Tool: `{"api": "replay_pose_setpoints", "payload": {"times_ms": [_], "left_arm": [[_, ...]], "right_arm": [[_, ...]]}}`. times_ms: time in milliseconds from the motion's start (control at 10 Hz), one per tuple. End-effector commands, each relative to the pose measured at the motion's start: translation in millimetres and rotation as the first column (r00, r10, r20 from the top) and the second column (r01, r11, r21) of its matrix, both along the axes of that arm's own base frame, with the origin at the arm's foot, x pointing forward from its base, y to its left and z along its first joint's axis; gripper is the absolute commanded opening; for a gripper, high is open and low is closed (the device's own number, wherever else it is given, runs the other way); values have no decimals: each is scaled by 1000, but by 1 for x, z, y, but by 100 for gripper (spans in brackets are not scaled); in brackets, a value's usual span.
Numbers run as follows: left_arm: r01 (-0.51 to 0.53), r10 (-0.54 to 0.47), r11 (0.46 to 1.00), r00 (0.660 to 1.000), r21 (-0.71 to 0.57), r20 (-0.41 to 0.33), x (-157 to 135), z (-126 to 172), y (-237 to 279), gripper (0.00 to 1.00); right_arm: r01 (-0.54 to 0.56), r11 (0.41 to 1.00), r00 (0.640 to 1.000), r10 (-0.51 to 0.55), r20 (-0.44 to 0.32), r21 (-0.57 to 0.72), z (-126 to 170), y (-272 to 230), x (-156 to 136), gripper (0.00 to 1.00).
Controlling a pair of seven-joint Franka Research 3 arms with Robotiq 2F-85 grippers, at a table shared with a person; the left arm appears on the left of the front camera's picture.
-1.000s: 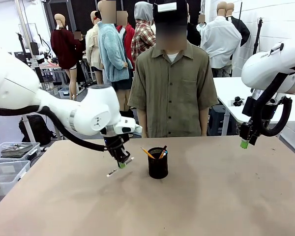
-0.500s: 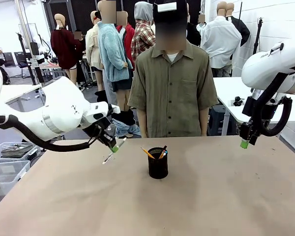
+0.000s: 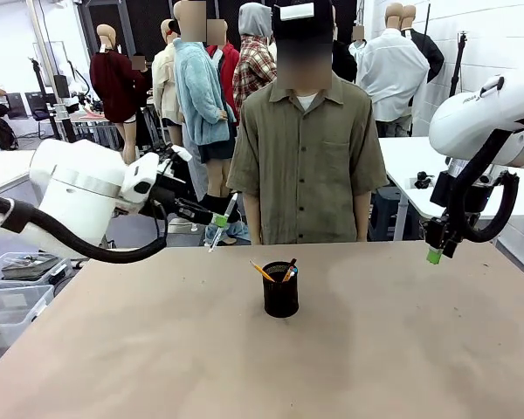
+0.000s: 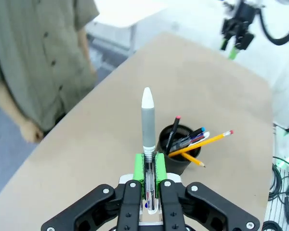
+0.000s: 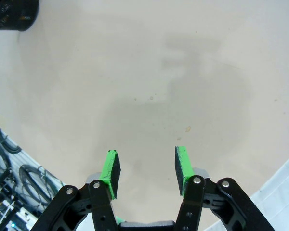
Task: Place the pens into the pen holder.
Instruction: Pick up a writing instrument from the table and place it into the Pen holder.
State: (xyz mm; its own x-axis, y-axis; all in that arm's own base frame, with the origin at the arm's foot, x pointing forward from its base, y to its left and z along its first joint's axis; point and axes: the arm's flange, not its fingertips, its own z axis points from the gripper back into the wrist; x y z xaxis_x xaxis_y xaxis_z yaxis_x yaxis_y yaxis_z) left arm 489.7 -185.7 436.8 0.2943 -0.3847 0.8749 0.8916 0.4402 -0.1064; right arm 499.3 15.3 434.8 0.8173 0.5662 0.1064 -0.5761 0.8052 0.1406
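The black mesh pen holder [image 3: 280,296] stands mid-table with an orange-yellow pencil [image 3: 262,271] and a dark pen [image 3: 289,269] sticking out of it. My left gripper [image 3: 219,220] is raised above the table's far left, shut on a silver-white pen [image 3: 222,221]. In the left wrist view that pen [image 4: 147,120] juts straight out from between the green pads [image 4: 139,168], with the pen holder [image 4: 178,153] just beyond it. My right gripper [image 3: 434,254] hangs over the table's right side, open, with nothing between its fingers [image 5: 146,168].
A person in an olive shirt [image 3: 306,148] stands at the far edge behind the holder, one hand [image 4: 30,131] hanging by the table's edge. Bare tan tabletop [image 3: 332,358] surrounds the holder. Plastic bins [image 3: 17,292] sit off the table's left edge.
My left gripper has lifted the silver-white pen off the table and swung it up and back, tilting it from lying low to pointing upward. The right arm has stayed still.
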Motion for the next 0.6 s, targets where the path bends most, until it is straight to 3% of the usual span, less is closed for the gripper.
{"api": "replay_pose_setpoints", "payload": {"times_ms": [0, 200, 500], "left_arm": [[158, -156, 982, 987, -105, 23, 2, -31, 9, 0], [238, -214, 947, 968, -217, 129, 11, -29, -6, 0], [322, -267, 898, 941, -300, 210, 29, -34, -29, 0]], "right_arm": [[-8, 1000, 1000, 8, 4, -3, -1, 0, -2, 59], [-8, 1000, 1000, 8, 4, -3, -1, 0, -2, 59], [-8, 1000, 1000, 8, 4, -3, -1, 0, -2, 59]]}}
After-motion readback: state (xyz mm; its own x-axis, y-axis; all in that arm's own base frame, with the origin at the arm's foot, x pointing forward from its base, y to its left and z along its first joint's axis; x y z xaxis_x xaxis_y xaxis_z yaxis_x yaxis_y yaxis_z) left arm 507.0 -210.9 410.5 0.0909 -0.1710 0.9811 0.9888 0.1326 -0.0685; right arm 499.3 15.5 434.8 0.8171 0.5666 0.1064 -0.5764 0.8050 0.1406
